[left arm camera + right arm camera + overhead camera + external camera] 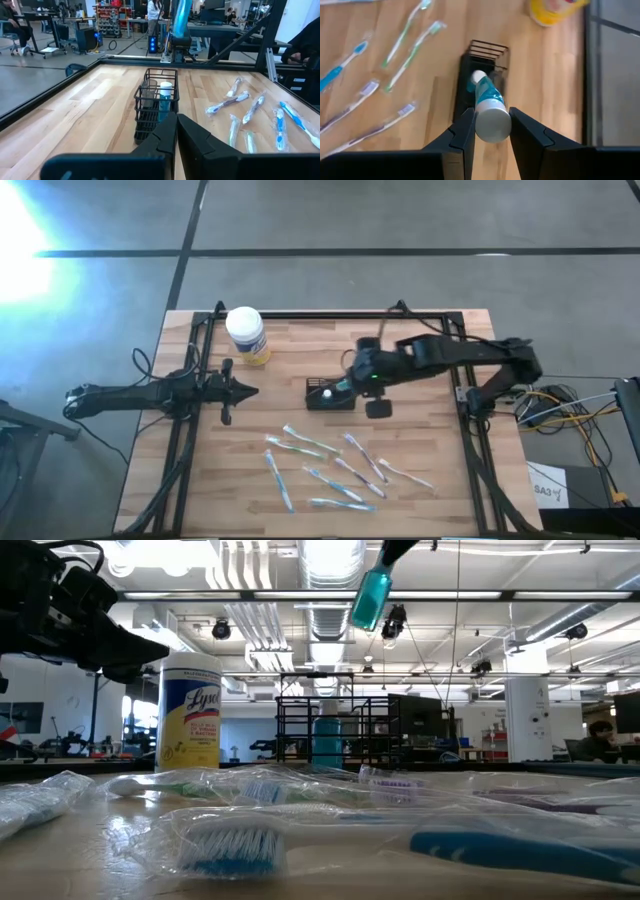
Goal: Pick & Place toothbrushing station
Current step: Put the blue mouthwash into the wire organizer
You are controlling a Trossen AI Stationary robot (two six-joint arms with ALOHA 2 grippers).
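Wooden plank table (pixel 420 490) with a black frame, grey concrete floor around it (open workshop room behind, ceiling lights and ducts). Black slotted toothbrushing station (pixel 329 394) stands mid-table. Right gripper (pixel 490 131) is above it, fingers clamped on a teal tube with white cap (pixel 489 111). Left gripper (pixel 248 391) waits nearby, fingers closed, empty. Wrapped toothbrushes (pixel 335 465) lie scattered; yellow white-lidded jar (pixel 246 333) stands at the back.

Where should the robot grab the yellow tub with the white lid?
Probably across the round white lid of the yellow plastic tub, coming straight down: it stands upright and alone, so the fingers can close on opposite sides.
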